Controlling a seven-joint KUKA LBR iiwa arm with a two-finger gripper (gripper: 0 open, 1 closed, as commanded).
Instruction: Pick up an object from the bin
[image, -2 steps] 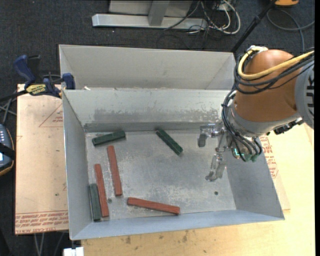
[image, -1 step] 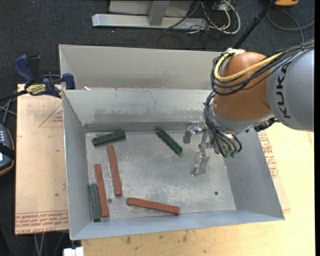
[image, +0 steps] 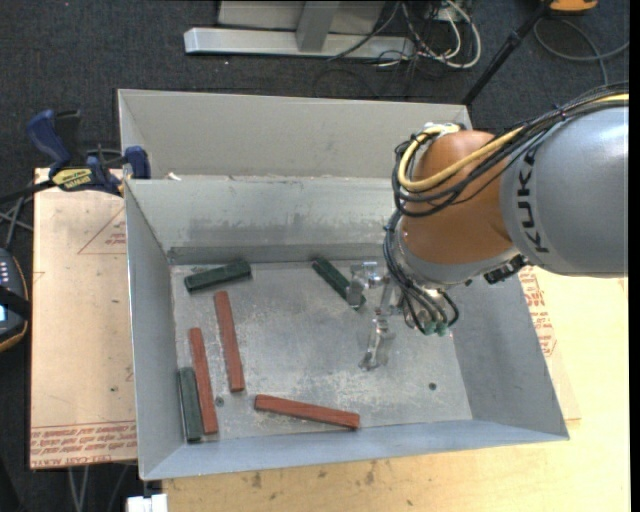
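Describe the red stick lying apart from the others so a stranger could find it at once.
Look in the grey bin, at the floor's edge nearest the bottom of the view. A red stick lies there nearly crosswise, alone. The other two red sticks run up the view at the left.

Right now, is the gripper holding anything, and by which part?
Nothing is visibly held. The gripper hangs low over bare bin floor. The nearest thing, a dark green bar, lies up and left of its tip, not grasped.
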